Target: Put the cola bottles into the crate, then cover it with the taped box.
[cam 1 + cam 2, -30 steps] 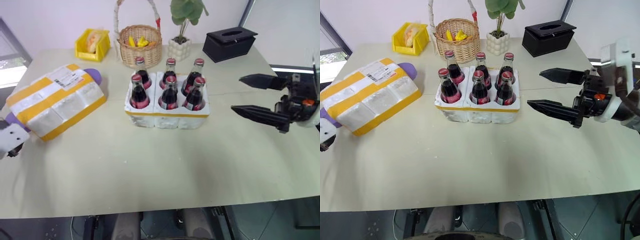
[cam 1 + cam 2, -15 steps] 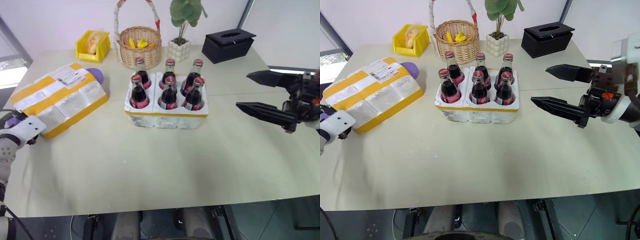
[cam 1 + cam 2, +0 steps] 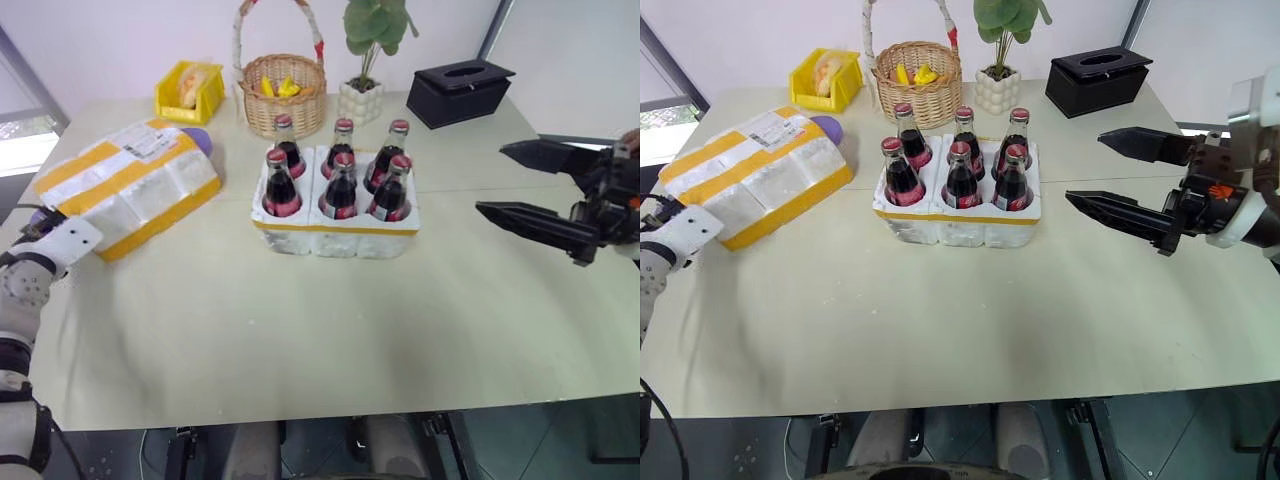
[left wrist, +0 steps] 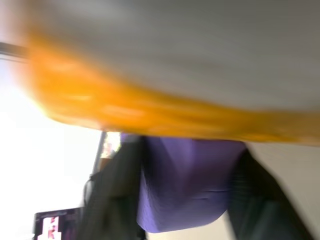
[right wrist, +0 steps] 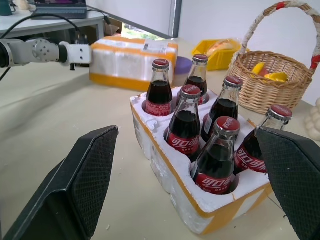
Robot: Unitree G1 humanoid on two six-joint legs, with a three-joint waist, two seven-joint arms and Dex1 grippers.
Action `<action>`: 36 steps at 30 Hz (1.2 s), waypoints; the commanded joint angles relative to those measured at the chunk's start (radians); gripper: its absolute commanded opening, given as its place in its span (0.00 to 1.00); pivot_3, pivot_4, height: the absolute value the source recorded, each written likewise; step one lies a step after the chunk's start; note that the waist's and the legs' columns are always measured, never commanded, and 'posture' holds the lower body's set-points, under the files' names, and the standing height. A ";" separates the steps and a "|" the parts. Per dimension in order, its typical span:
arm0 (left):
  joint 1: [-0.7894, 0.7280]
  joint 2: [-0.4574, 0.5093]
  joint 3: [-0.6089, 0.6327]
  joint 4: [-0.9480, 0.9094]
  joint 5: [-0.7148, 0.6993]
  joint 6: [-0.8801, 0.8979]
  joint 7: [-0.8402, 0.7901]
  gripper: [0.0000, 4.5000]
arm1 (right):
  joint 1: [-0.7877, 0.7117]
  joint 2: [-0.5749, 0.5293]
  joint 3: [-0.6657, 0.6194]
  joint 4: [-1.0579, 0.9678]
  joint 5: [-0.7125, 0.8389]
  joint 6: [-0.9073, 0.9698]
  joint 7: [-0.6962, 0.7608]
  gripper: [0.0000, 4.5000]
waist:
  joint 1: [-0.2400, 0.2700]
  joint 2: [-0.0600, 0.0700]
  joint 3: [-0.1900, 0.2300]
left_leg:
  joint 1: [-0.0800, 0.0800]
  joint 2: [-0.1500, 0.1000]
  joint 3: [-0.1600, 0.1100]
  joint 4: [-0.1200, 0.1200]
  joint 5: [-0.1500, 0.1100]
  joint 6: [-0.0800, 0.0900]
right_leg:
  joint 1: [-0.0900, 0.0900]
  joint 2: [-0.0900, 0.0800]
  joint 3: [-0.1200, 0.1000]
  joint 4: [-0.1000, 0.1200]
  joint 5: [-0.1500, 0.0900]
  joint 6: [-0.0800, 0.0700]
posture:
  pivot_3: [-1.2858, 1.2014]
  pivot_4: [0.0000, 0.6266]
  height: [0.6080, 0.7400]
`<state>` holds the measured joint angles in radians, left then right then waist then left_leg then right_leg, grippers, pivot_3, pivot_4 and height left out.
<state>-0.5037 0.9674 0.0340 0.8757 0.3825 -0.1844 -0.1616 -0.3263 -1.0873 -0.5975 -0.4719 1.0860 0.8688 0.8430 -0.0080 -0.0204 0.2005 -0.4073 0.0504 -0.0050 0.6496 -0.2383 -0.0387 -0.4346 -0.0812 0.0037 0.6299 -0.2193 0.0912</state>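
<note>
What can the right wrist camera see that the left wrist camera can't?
Right wrist camera: six cola bottles standing in the white crate, with the wicker basket and the yellow bin behind them.

Left wrist camera: a very close, blurry look at the purple flap under a yellow tape band.

Both: the taped box, far away in one and right up close in the other.

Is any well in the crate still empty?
No. The right wrist view shows the crate with a cola bottle standing in each of its six wells.
</note>
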 commanded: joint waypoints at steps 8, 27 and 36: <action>-0.053 0.037 -0.026 0.013 -0.002 -0.010 -0.013 0.12 | -0.005 -0.009 -0.022 -0.029 0.023 -0.013 -0.022 1.00 | -0.001 0.000 0.000 | 0.001 0.000 0.000 0.000 0.000 0.000 | 0.001 0.000 0.000 0.000 -0.001 -0.001 | 0.52 0.24 1.00; -0.511 0.019 -0.152 0.012 0.056 -0.111 -0.116 0.12 | 0.092 0.014 -0.071 -0.050 0.001 -0.022 -0.056 1.00 | -0.003 -0.003 -0.001 | -0.001 0.000 0.000 0.000 0.000 0.000 | 0.000 0.000 0.000 -0.001 0.001 0.002 | 0.52 0.24 1.00; -0.617 -0.061 -0.159 -0.193 -0.015 -0.135 -0.288 0.12 | 0.135 0.028 -0.108 -0.074 0.004 -0.024 -0.082 1.00 | -0.001 -0.003 -0.001 | -0.001 0.000 0.000 0.000 0.000 0.000 | 0.000 0.001 0.000 -0.001 0.001 0.003 | 0.52 0.24 1.00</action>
<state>-1.0944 0.8974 -0.1374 0.7595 0.3979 -0.3032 -0.4162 -0.1899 -1.0594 -0.6533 -0.5246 1.0832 0.8660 0.7683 -0.0094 -0.0239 0.2000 -0.4085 0.0500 -0.0051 0.6501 -0.2381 -0.0389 -0.4341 -0.0807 0.0039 0.6292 -0.2188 0.0942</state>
